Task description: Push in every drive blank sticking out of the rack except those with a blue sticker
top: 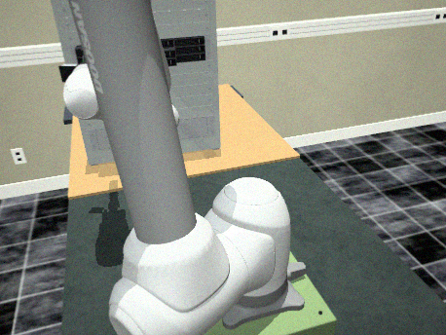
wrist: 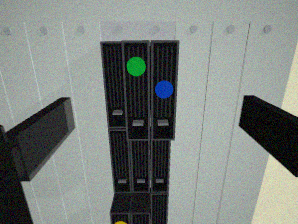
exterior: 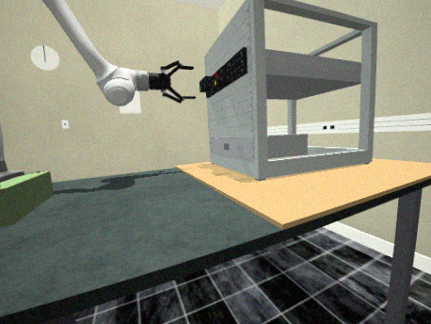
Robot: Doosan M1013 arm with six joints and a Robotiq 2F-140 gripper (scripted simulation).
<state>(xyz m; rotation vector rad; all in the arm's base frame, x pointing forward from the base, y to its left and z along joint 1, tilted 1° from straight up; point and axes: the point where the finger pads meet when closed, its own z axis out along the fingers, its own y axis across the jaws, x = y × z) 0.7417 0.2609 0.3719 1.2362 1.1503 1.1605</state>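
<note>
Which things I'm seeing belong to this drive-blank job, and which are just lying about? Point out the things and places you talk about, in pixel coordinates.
Part of the job:
- rack (top: 200,97) (exterior: 260,94) (wrist: 225,100)
- green-stickered blank (exterior: 202,86) (wrist: 136,97)
- yellow-stickered blank (exterior: 215,83) (wrist: 120,222)
- red-stickered blank (exterior: 216,75)
- blue-stickered blank (wrist: 164,107), to be left alone
- the open jaws

Just there:
- socket strip (top: 365,25) (exterior: 400,121) on the wall
- white wall disc (exterior: 44,57)

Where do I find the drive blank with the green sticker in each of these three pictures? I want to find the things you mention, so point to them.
Top: not visible.
Exterior: the green-stickered blank (exterior: 201,86) (wrist: 136,100) is at the dark strip's left end, right of the pincer (exterior: 194,83).
Wrist: upper middle, left of the blue sticker (wrist: 164,89).
Shared landmark: the rack's grey front (top: 195,93) (exterior: 231,113) (wrist: 200,75).
</note>
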